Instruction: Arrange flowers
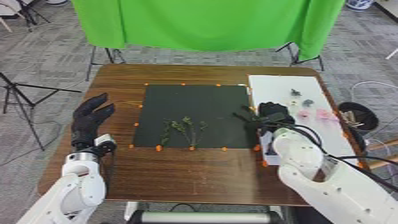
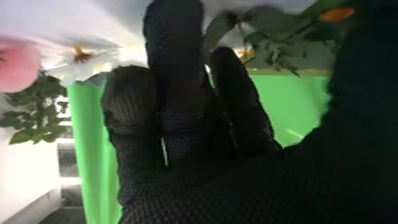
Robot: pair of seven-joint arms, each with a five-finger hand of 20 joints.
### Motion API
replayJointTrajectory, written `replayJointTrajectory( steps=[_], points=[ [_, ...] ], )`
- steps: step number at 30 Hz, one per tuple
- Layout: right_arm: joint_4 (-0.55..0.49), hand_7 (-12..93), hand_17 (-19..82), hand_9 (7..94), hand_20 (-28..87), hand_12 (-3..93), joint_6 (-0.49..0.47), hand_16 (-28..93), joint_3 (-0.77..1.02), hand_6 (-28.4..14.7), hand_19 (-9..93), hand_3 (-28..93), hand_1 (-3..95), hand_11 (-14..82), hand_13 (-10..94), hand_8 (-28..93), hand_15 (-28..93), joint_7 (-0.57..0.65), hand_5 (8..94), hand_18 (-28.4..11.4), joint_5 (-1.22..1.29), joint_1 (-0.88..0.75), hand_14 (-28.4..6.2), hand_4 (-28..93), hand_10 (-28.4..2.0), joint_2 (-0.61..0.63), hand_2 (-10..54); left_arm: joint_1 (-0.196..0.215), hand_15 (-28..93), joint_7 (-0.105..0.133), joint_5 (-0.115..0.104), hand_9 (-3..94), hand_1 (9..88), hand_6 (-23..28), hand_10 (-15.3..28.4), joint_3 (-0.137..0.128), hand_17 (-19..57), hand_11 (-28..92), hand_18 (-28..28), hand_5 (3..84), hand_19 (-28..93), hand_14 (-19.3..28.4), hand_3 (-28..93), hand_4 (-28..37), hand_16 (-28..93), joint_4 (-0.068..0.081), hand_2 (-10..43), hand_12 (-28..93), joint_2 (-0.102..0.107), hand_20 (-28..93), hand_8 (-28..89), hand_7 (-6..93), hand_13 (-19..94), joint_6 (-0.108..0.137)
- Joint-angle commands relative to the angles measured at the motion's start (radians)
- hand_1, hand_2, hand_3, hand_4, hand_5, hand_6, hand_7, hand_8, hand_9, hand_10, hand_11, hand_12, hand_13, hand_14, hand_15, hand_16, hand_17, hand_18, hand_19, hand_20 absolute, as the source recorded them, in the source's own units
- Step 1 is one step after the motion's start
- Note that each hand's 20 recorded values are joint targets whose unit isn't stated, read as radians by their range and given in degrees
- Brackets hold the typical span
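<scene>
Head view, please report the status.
Left hand open. Right hand closing, by dark mat's right edge. Green sprigs on mat. Right arm partly covers white sheet.

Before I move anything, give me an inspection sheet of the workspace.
Surface: brown table, dark mat, white sheet to its right.
Job's things: green sprigs lying on the mat's near part; pink flowers on the sheet; a white flower in the right wrist view.
Clutter: orange markers around the mat; black bin beside the table's right edge.
Hands: left hand open, left of the mat; right hand by the border of mat and sheet, cannot tell whether it holds anything.
Cables: black cables by the right arm, running off to the right.
Surroundings: green cloth beyond the table, black tripod to the left.
</scene>
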Motion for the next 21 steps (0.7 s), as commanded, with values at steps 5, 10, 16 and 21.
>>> replayJointTrajectory(
  steps=[5,10,16,21],
  points=[
    [0.051,18,70,93.4,37,22.8,0.113,24,-0.048,-3.3,88,47,65.1,27.2,94,10,52,0.021,83.0,-9.2,0.04,-0.013,-2.4,-19,-11.5,-0.018,-9.5,-0.003,31,-0.007,0.002,35.5,57.6,-0.3,9.8,0.004,21.5,27,12.8,48.5,24,13.6,70,-2.7,-1,0.004,-3.2,13,-0.011,30,-13,31.4,39,-0.005],
    [0.052,19,72,93.7,37,21.4,0.11,20,-0.027,-4.1,88,48,69.0,31.7,94,11,57,0.02,84.4,-7.7,0.119,-0.016,-1.0,-17,-10.8,-0.017,-9.5,0.0,31,-0.005,-0.003,35.4,57.7,-0.3,9.9,0.005,21.4,27,12.7,48.5,24,13.6,70,-2.9,-1,0.002,-3.2,13,-0.009,29,-13,31.3,39,-0.002],
    [0.063,23,74,93.7,39,23.7,0.254,20,-0.031,-5.7,89,55,64.8,36.1,94,16,61,-0.015,83.7,-7.0,0.129,-0.014,0.3,-8,-10.3,-0.003,-9.5,0.003,31,-0.005,-0.003,35.5,57.6,-0.2,9.9,0.002,21.3,27,12.7,48.5,24,13.7,70,-2.8,-1,0.0,-3.1,13,-0.009,29,-13,31.3,39,-0.003],
    [0.053,26,75,93.7,40,23.2,0.37,19,-0.003,-6.4,90,58,62.7,39.6,94,17,64,-0.057,83.2,-7.3,0.131,-0.016,0.6,-4,-10.5,0.005,-9.5,0.005,31,-0.006,-0.002,35.5,57.6,-0.2,9.9,0.003,21.3,27,12.7,48.5,24,13.5,70,-2.6,-1,0.0,-3.2,13,-0.008,29,-13,31.3,39,-0.004]
  ],
)
